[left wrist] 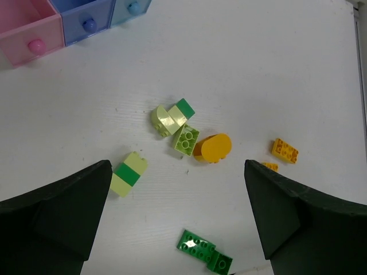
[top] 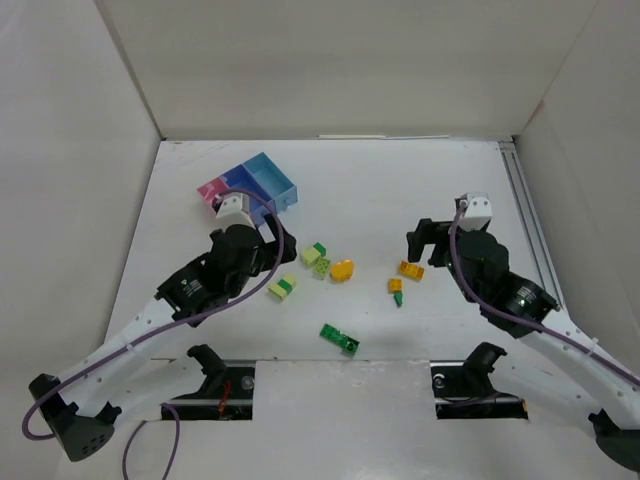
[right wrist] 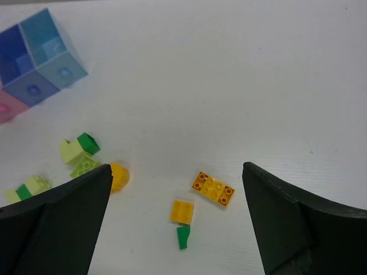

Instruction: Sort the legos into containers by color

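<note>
White tabletop [top: 400,180] — all the legos [top: 320,262] lie loose mid-table, none seen in the pink and blue bins [top: 262,182] at far left; sorting looks unstarted. Both the left gripper [left wrist: 178,172] and right gripper [right wrist: 178,172] gape wide — empty.

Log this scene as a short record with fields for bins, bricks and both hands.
bins: pink and blue thin-walled plastic bins, clustered far left
centre bricks: rounded orange plastic brick, lime green studded brick, two pale yellow-and-green bricks
right bricks: two orange studded bricks, small green piece
near brick: dark green studded plate
left hand: open, empty
right hand: open, empty
status: every brick loose on white table
</note>
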